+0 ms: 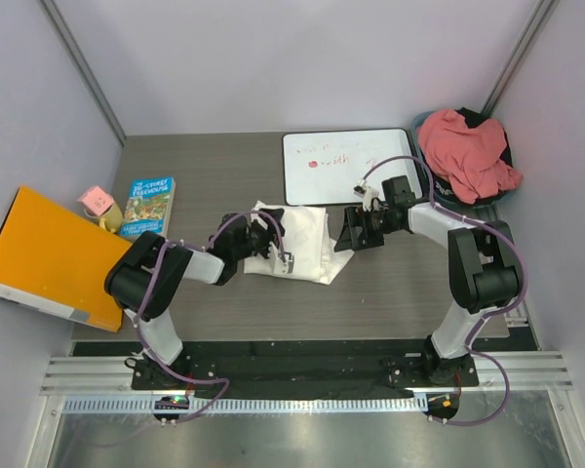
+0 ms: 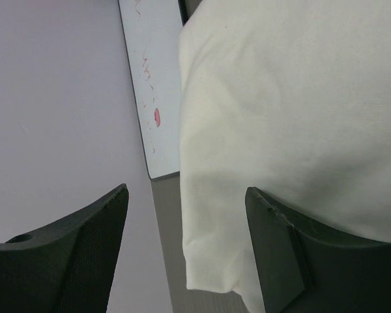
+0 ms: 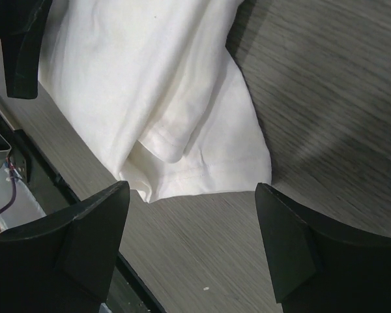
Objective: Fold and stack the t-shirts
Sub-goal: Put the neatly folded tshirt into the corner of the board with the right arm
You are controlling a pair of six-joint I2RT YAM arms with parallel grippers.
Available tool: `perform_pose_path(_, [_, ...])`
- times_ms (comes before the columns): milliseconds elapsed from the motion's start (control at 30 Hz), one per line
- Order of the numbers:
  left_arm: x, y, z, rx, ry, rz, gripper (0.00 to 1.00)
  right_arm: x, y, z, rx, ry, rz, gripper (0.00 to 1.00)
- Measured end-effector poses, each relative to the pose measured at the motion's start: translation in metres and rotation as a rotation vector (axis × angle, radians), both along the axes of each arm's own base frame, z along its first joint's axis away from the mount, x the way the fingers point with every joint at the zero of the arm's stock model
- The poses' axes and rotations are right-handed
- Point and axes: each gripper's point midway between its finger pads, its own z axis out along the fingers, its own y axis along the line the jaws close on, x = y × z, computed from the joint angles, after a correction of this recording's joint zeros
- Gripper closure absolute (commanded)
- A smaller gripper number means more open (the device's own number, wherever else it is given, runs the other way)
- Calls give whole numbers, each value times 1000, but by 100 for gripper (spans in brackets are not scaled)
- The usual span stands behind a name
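The white t-shirt lies folded into a small bundle in the middle of the table. My left gripper is at its left edge, jaws wide open. In the left wrist view the shirt has a corner reaching between the fingers and lies against the right finger. My right gripper is at the bundle's right edge, open. In the right wrist view the shirt's hem sits just beyond the fingertips, with bare table between them. The salmon t-shirt is crumpled in a bin at the back right.
A whiteboard with red marks lies behind the white shirt, its edge partly under it. An orange folder, a blue book and a small pink object are on the left. Walls close in both sides.
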Motion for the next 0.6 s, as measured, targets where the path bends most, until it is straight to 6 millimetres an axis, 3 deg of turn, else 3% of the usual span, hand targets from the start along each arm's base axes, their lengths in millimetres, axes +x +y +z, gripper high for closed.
perform_pose_path(267, [-4,-17,5,-16,-18,-19,27,-10,-9,-12,6,82,-70,17])
perform_pose_path(600, [0,-16,-4,-24,0,17,28,-5,-1,-17,76,141,-134,17])
